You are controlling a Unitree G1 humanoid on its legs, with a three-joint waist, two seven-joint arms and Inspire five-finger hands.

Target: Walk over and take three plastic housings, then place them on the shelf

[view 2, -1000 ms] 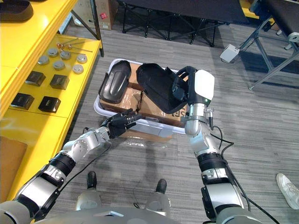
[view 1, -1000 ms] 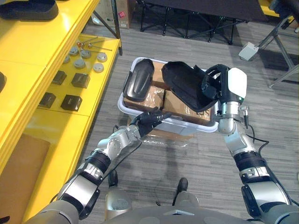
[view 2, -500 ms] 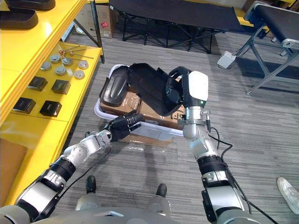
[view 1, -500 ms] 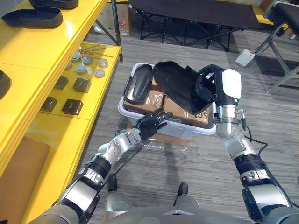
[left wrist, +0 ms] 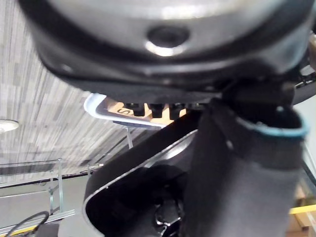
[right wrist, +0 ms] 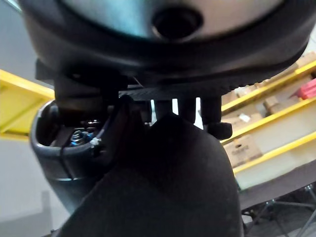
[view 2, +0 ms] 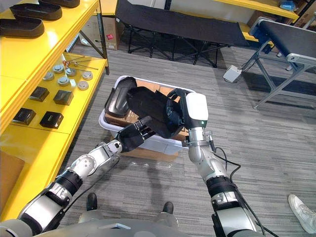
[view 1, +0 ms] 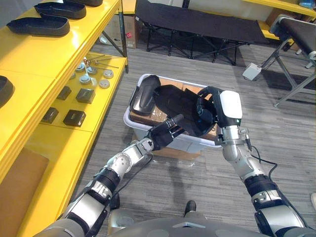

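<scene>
Housing [view 1: 180, 104] above bin [view 1: 129, 118], long axis across it: right robot hand [view 1: 211, 106] clamps right end, left robot hand [view 1: 164, 135] straight-fingered at near edge.

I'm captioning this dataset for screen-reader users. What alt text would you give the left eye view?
The robot's right hand grips a black plastic housing above a white bin of cardboard boxes, while the left hand reaches toward its lower edge with straight fingers. A second housing stands in the bin's left end; a yellow shelf lines the left.
</scene>
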